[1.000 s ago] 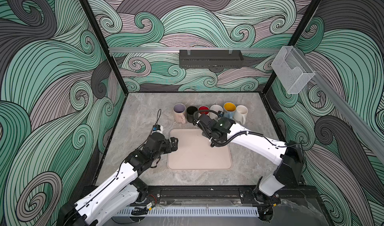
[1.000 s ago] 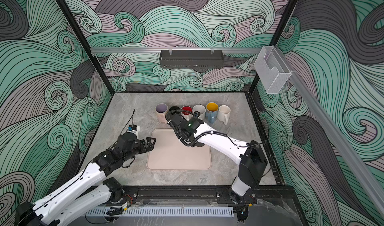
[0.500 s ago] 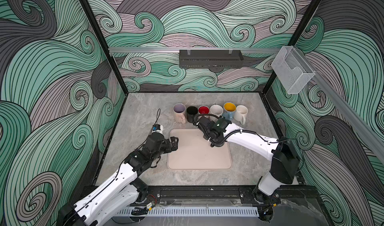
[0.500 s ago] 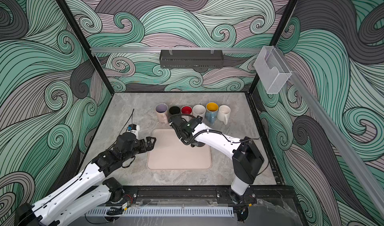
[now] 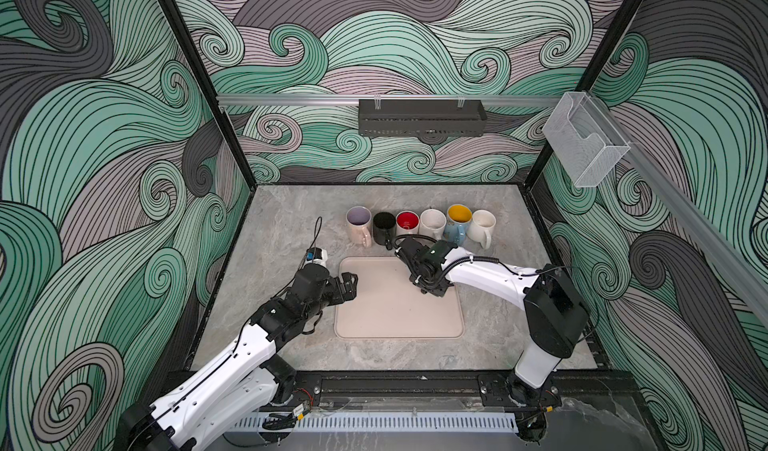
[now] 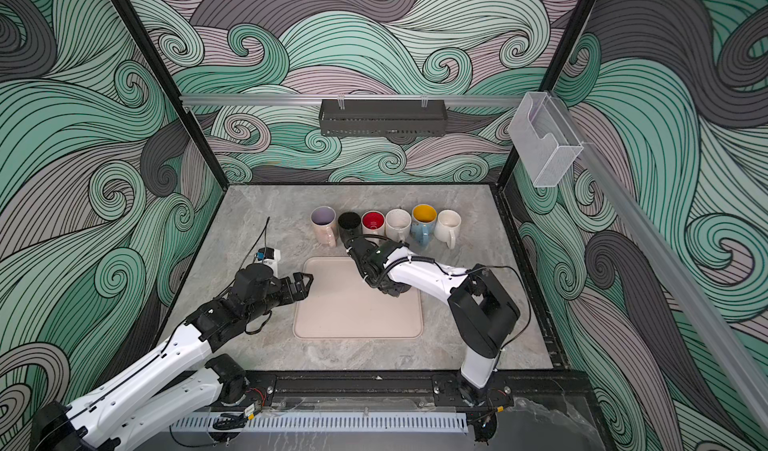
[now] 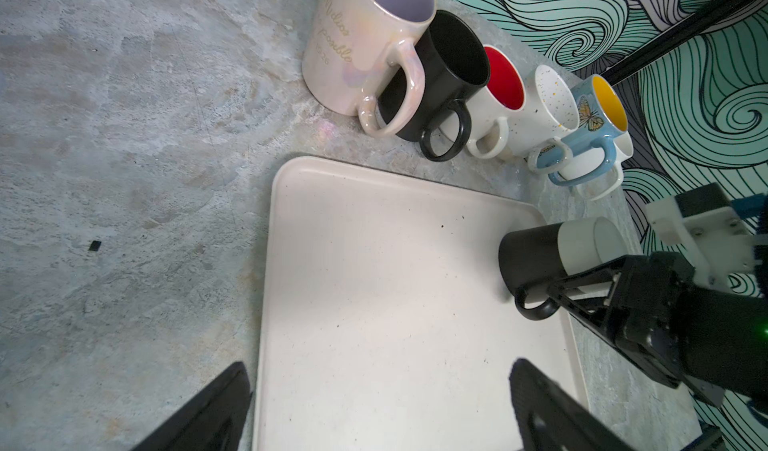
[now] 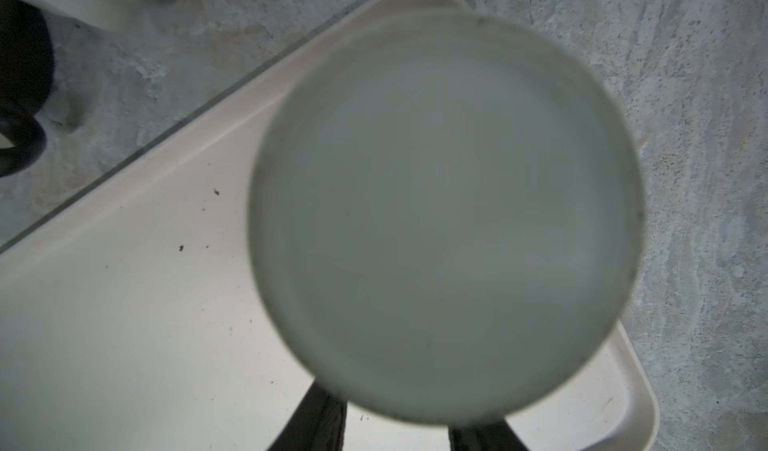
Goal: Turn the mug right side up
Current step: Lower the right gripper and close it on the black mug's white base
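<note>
The mug (image 7: 540, 253), black at the rim end and grey at the base, stands upside down at the tray's (image 5: 395, 312) back right corner. Its flat grey base (image 8: 444, 212) fills the right wrist view. My right gripper (image 5: 432, 282) (image 7: 552, 295) hangs right over it, one finger on each side of the black handle (image 7: 534, 309). The mug's base hides the fingertips, so the grip does not show. In both top views the wrist covers most of the mug (image 6: 399, 289). My left gripper (image 5: 351, 282) (image 6: 305, 282) (image 7: 378, 407) is open and empty at the tray's left edge.
Several upright mugs line up behind the tray: pink (image 5: 358, 224), black (image 5: 384, 226), red-lined (image 5: 407, 222), speckled (image 5: 432, 222), blue (image 5: 458, 220) and white (image 5: 482, 226). The black one's handle is close to my right wrist. A black basket (image 5: 422, 116) hangs on the back wall.
My right gripper has moved slightly toward the front over the mug, and its arm has swung in behind it. The left arm has not moved.
</note>
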### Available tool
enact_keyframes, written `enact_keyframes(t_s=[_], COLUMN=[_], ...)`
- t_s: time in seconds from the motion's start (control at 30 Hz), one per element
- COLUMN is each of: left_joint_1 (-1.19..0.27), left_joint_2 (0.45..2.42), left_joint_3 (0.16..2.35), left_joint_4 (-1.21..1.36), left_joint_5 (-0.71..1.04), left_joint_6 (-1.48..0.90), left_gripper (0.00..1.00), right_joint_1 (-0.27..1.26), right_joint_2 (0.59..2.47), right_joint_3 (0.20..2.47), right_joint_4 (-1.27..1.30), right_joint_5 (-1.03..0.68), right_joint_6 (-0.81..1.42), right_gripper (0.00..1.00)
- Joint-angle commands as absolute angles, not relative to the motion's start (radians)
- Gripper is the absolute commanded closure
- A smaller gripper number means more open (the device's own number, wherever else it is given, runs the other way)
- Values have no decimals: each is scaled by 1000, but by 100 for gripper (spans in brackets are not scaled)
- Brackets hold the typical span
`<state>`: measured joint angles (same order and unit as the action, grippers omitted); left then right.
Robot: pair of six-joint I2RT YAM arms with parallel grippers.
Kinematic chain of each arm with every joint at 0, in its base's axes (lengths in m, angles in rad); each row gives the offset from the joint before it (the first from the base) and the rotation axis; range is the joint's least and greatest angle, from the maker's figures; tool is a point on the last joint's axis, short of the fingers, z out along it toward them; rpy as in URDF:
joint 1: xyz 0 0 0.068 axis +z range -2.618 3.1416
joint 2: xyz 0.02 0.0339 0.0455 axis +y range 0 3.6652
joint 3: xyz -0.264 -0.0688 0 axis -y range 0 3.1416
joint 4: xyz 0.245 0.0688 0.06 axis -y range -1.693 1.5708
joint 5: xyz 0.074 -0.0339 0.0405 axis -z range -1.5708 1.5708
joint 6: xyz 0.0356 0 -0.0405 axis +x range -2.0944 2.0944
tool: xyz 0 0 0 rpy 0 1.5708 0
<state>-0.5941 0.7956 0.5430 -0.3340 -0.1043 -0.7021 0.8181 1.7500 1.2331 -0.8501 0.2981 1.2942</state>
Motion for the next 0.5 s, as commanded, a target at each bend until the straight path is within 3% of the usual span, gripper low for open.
enact_keyframes(t_s=[0.0,0.47], left_joint_1=[-603,-603], left_joint_2=[810,820], left_joint_3=[543,537], left_joint_4=[-314,-308], left_joint_5=[-98,-97], left_joint_6=[-698,-704], left_gripper=[2,1], right_joint_1=[804,787], right_joint_2=[1761,1730], right_joint_3=[1207,1134], right_joint_4=[-829,-772], right_joint_5=[291,339], right_joint_6=[1306,1257], right_gripper=[64,77])
